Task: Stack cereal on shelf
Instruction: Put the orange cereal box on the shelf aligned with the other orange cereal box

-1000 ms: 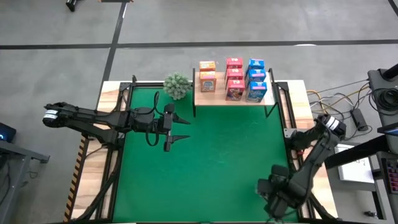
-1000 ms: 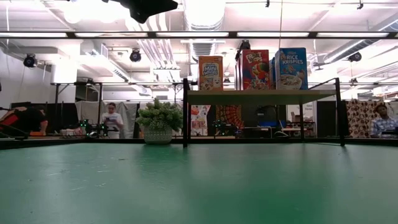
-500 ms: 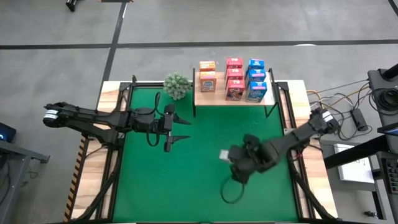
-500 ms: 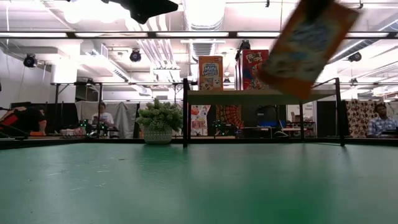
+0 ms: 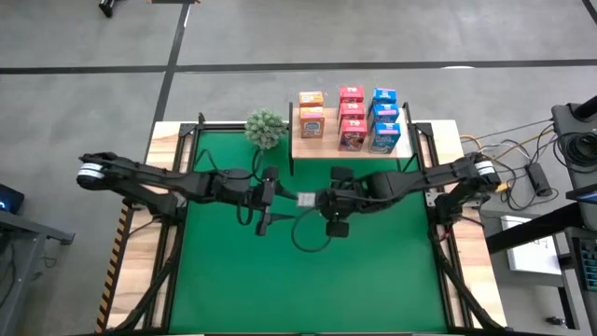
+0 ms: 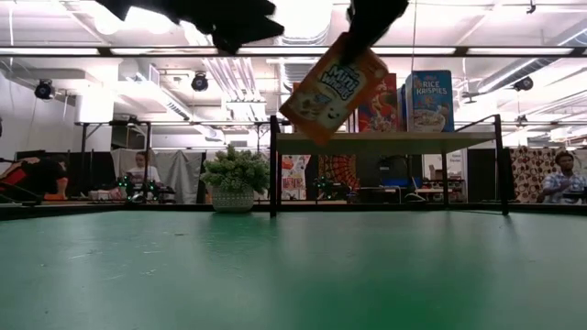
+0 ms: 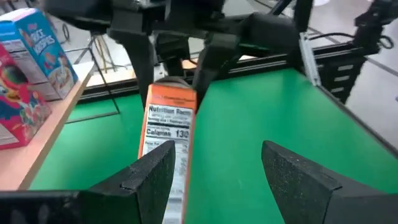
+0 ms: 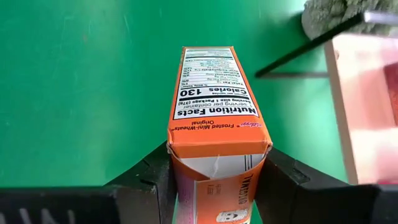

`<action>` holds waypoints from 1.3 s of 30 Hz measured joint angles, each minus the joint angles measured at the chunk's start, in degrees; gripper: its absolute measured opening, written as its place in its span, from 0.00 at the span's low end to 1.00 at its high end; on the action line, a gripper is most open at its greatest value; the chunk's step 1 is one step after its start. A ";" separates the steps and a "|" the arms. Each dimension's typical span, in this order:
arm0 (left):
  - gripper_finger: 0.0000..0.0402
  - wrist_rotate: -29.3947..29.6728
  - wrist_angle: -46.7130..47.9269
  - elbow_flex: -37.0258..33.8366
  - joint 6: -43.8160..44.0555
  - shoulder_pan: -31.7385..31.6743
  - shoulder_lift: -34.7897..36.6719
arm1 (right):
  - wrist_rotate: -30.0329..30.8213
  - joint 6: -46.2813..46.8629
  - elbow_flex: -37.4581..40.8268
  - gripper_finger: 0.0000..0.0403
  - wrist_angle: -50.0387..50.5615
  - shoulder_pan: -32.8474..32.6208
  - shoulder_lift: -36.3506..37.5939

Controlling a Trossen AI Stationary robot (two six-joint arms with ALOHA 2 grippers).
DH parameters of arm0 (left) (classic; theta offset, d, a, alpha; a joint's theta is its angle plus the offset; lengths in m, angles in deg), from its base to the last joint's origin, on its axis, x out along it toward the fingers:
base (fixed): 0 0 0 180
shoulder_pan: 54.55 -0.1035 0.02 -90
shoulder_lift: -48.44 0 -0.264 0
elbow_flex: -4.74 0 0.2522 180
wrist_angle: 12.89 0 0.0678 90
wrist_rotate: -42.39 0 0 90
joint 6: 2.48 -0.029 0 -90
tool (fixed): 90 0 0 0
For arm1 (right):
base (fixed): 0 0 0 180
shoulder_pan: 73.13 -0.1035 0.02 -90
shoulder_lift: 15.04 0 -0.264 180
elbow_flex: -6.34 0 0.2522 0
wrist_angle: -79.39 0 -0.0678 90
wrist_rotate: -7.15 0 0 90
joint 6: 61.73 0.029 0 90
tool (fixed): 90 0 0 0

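Box: orange rectangular cardboard cereal box [image 8: 214, 124], light, crushable; grip flat sides.
Right jaws [image 8: 214, 186]: clamped on it, mid-tabletop.
Left jaws [image 7: 214, 177]: apart, facing it.

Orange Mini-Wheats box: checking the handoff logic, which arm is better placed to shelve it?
Right. The right gripper clamps the orange Mini-Wheats box; the left gripper is open, and the shelf is nearby.

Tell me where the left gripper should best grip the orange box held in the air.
Probably the free end, opposite the right gripper, closing across the two broad faces. The orange box hangs tilted above the table, clamped at one end, narrow nutrition panel showing. That thin depth should fit the open left gripper, coming from the left arm's side.
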 joint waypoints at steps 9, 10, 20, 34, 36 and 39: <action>0.61 0.38 -3.03 2.96 0.13 -3.58 -6.06 | -0.11 -3.08 0.02 0.37 -0.61 1.31 0.00; 0.63 0.42 -3.77 3.04 0.06 -3.87 -6.84 | -0.13 -2.98 0.02 0.37 -0.68 1.26 0.00; 0.71 0.41 -9.37 3.02 -2.24 -5.90 -11.41 | -0.17 -1.68 0.13 0.37 -0.59 1.25 0.00; 0.67 -2.60 -9.40 2.99 -3.55 -6.17 -14.17 | -0.19 -2.14 0.17 0.37 -0.65 1.25 0.00; 0.63 -2.63 -9.38 2.97 -3.21 -6.13 -14.20 | -0.20 -2.14 0.17 0.37 -0.66 1.25 0.02; 0.55 -2.63 -9.39 2.97 -2.82 -6.17 -14.20 | -0.22 -1.77 0.17 0.37 -0.70 1.25 0.00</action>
